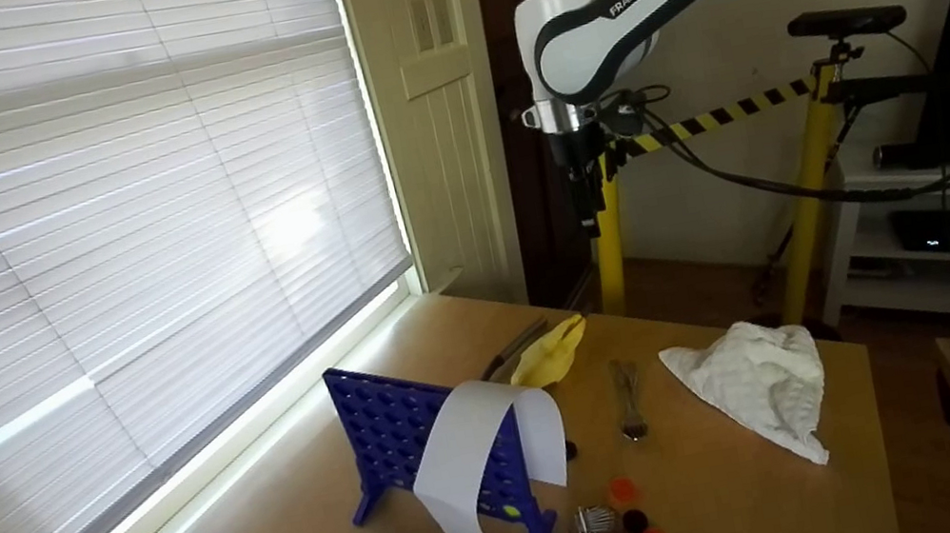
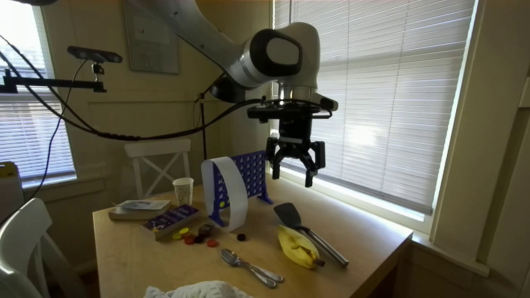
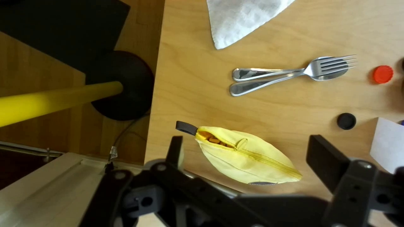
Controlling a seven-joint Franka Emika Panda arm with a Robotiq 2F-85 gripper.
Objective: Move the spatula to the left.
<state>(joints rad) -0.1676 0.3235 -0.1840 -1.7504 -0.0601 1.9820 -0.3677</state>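
The spatula has a black blade and a metal handle. It lies on the table beside a yellow pouch, seen in both exterior views (image 1: 528, 338) (image 2: 288, 215). In the wrist view only part of its handle (image 3: 224, 190) shows; the gripper hides the rest. My gripper is open and empty, high above the table in both exterior views (image 1: 589, 223) (image 2: 292, 176). In the wrist view its fingers (image 3: 247, 151) are wide apart, with the yellow pouch (image 3: 249, 157) below between them.
A blue game frame (image 2: 252, 174) with a curved paper strip (image 2: 234, 190) stands near the spatula. A fork and spoon (image 3: 290, 74), a white cloth (image 1: 760, 383), loose discs (image 2: 212, 243), books (image 2: 169, 220) and a cup (image 2: 183, 191) are on the table. A window blind (image 1: 120, 220) borders it.
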